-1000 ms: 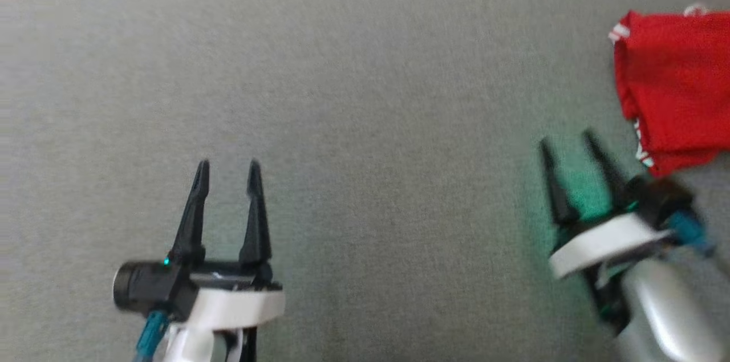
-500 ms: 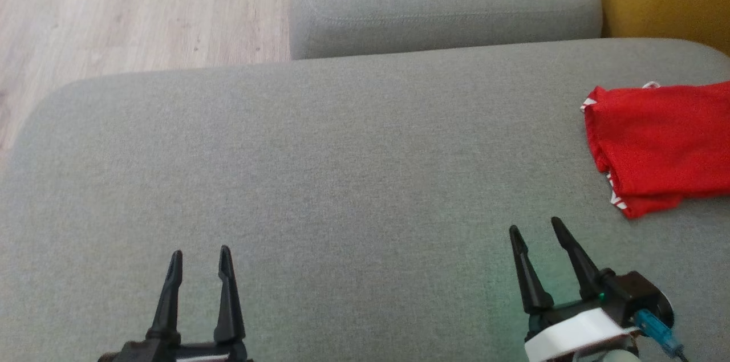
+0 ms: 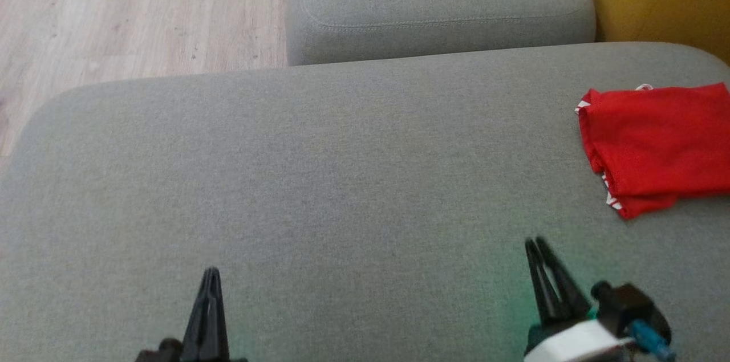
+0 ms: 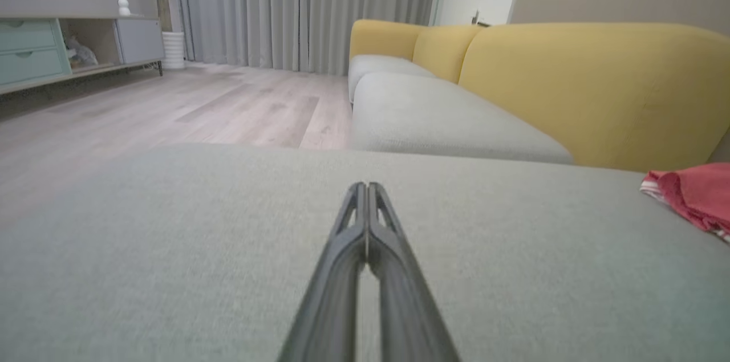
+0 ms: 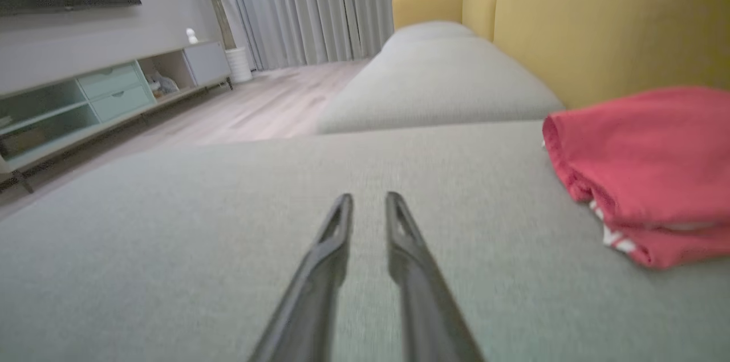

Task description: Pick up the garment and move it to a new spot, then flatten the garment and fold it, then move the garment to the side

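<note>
Our left gripper (image 3: 210, 272) is closed, our right gripper (image 3: 533, 241) a bit apart. The red garment (image 3: 650, 145) to its right is cut off.

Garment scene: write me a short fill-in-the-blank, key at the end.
1. The garment is ___ with white trim.
2. The cushion under it is ___.
3. The sofa backrest is ___.
4. The left gripper is ___, gripping nothing.
Missing words: red; grey; yellow; shut.
</note>
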Tool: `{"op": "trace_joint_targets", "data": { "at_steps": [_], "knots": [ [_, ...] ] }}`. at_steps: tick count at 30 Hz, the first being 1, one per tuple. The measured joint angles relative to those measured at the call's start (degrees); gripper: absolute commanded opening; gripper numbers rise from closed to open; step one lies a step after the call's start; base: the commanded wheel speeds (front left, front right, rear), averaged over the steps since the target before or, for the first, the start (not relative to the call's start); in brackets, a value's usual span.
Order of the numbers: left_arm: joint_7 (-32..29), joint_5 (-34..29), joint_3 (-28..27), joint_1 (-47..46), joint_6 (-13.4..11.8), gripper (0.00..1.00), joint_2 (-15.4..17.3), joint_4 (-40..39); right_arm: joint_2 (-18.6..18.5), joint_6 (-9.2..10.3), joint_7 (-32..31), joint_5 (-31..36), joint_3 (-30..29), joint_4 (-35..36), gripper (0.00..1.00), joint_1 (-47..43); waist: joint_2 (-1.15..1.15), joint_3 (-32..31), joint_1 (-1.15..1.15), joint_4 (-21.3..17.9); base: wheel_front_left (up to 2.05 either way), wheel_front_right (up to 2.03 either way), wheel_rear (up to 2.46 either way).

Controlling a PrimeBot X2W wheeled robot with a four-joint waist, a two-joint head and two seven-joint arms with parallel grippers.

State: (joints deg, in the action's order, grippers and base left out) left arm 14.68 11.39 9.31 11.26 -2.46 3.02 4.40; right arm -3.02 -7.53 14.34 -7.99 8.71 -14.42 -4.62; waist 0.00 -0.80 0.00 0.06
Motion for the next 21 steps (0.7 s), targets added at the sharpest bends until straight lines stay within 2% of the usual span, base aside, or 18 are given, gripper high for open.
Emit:
{"op": "trace_joint_targets", "data": {
  "at_steps": [4, 21],
  "knots": [
    [-0.23, 0.89, 0.01, 1.15, 0.01, 0.00, 0.01, 2.82, 0.00, 0.00, -0.25, -0.80, 0.11, -2.66, 0.00, -2.05, 0.00, 0.00, 0.00, -0.01, 0.00, 0.00, 0.00],
    [-2.54, 13.25, -0.41, -0.08, 1.27, 0.00, 0.27, 3.94, -0.12, 0.00, -2.40, -13.60, -1.13, -2.70, 0.00, -1.57, 0.00, 0.16, 0.00, -0.02, 0.00, 0.00, 0.00]
  ]
}}
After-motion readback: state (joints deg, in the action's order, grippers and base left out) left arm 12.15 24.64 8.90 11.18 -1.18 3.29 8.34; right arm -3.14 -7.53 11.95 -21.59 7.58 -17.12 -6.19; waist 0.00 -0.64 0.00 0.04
